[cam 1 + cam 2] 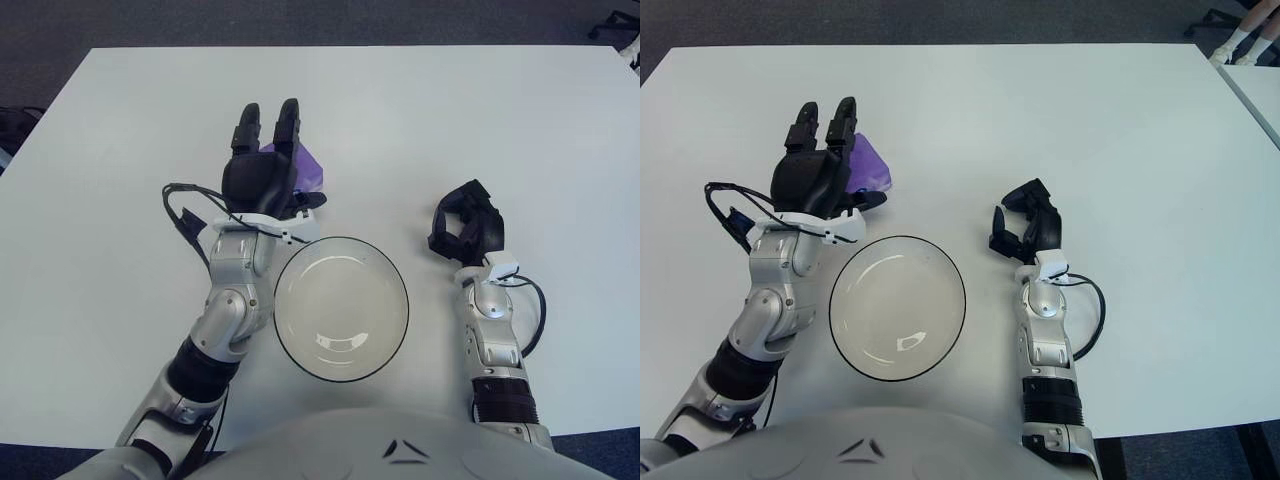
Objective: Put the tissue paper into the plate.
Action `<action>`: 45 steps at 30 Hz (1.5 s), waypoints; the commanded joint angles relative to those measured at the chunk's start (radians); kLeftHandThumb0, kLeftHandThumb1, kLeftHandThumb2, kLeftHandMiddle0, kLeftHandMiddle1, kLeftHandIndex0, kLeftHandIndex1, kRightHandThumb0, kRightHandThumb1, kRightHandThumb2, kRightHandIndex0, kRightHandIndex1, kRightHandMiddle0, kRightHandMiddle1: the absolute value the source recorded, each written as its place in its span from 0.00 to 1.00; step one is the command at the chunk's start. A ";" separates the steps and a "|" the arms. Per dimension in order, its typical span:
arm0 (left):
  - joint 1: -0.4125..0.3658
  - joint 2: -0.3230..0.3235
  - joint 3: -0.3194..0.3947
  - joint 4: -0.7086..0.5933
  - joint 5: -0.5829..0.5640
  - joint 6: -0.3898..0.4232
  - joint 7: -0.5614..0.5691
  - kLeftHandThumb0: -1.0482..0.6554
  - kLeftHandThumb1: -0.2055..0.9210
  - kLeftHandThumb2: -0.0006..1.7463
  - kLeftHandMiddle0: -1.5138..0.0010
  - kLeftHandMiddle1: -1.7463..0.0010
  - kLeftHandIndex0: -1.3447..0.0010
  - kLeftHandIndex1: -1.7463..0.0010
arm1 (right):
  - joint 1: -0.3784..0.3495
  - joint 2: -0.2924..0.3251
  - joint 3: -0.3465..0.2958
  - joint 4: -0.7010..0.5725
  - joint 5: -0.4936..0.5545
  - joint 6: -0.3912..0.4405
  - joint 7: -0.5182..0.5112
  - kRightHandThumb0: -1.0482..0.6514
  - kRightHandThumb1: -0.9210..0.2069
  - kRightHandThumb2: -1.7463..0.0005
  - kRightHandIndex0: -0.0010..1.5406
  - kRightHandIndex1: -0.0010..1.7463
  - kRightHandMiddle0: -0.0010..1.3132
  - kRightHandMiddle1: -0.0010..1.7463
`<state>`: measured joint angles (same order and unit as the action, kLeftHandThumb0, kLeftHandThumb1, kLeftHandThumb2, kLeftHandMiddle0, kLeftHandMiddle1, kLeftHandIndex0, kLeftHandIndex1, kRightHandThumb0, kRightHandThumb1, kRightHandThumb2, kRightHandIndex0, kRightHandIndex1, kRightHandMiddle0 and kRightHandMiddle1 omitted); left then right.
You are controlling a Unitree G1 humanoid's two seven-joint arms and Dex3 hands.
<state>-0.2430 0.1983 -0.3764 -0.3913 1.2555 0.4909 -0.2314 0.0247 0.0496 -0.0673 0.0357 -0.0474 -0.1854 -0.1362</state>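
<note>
The left hand (262, 175) was over the purple tissue paper (305, 172), which lay on the white desk (500, 120) just beyond the far-left rim of the plate (341, 308). Two of its fingers (287, 120) were extended, pointing away from the robot, with the thumb out to the side toward the plate; the hand was spread and, as far as could be judged, had no hold on the tissue, most of which was hidden under the palm. The plate held nothing. The right hand (1027, 228) showed to the right of the plate, well apart from the tissue, with its fingers curled and nothing in them. The step in hand appeared to be the grasp itself (the transfer had not begun). Risks noted: the tissue is soft and light, so fingers closing from above may pinch only a fold, and the rest could trail or slip free on lifting. A sweep of the palm could push it along the desk instead of gathering it. The wrist sat close to the plate rim, and a low carry toward the plate could knock or shift it.
</note>
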 commanded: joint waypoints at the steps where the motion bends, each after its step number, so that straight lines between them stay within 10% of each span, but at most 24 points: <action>1: -0.025 0.004 0.021 0.039 -0.006 -0.008 -0.020 0.01 0.90 0.12 1.00 1.00 1.00 1.00 | 0.095 0.016 0.000 0.111 0.020 0.127 0.009 0.36 0.42 0.34 0.61 1.00 0.39 1.00; 19: -0.286 0.017 0.041 0.418 -0.157 0.037 -0.295 0.00 0.89 0.11 1.00 1.00 1.00 1.00 | 0.105 0.029 -0.004 0.099 0.023 0.119 0.005 0.36 0.39 0.36 0.59 1.00 0.37 1.00; 45: -0.463 0.047 -0.047 0.838 -0.354 -0.001 -0.273 0.00 0.96 0.12 1.00 1.00 1.00 1.00 | 0.120 0.034 -0.004 0.085 0.010 0.130 -0.006 0.36 0.39 0.36 0.58 1.00 0.37 1.00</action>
<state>-0.7462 0.2447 -0.3928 0.3816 0.9399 0.4832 -0.4538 0.0325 0.0674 -0.0746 0.0315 -0.0476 -0.1850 -0.1423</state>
